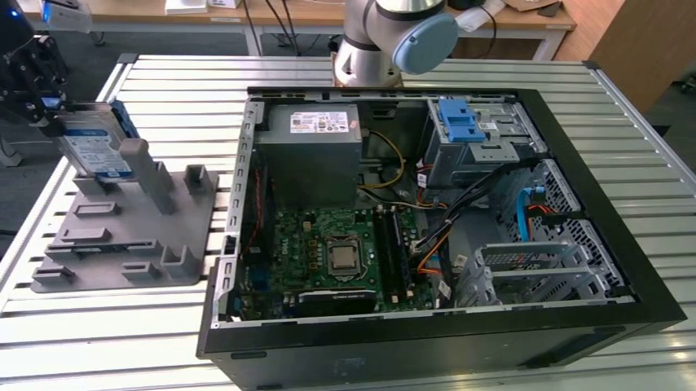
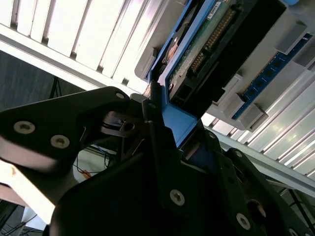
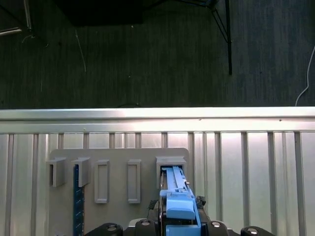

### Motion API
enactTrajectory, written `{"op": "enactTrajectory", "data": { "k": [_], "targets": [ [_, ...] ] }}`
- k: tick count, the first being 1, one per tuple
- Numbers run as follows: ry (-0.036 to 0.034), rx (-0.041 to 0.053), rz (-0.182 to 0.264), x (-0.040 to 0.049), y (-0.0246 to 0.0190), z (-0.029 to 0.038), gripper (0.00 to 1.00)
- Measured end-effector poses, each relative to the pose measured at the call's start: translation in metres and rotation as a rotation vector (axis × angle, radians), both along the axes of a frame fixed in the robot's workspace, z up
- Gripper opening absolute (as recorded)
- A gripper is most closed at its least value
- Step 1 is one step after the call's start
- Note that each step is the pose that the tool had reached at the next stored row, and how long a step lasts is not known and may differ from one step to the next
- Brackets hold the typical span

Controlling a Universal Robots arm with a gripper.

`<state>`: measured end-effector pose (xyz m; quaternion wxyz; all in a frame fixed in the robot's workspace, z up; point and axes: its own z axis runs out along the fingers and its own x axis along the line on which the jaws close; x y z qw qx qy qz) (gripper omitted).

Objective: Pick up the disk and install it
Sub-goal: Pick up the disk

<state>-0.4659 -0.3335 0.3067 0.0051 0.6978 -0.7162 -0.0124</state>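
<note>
The disk: it stands on edge in a slot of the grey fixture, at the exterior view's left, label face out and blue rails on its sides. Well apart from the open computer case.
Why upright: the slot props the disk so its top end sticks up free, which gives the fingers two flat faces to close on.
Gripper: right at the disk's upper end. In the second wrist view the gripper has a dark finger on each side of the blue rail end, touching it. I read that as clamped on the disk, not open.
Alignment: in the first wrist view the gripper straddles the narrow top edge of the disk, square to the row of slots in the fixture, so the disk would come straight up out of its slot.
Lift: the disk's lower end looks seated in the fixture; I can't tell whether it has cleared the slot at all.
Tabletop: slatted metal, carrying both fixture and case side by side.
Case interior: the motherboard lies flat, the power supply sits at the far end, and a metal drive cage with a blue latch piece is beside it.
Progress: this is the pick-up end of the job, and the install has not begun.
</note>
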Motion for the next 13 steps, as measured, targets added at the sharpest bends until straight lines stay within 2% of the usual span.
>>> {"op": "enactTrajectory", "data": {
  "k": [13],
  "targets": [
    [-0.0002, 0.0001, 0.000, 0.0000, 0.0000, 0.0050, 0.37]
  ]
}}
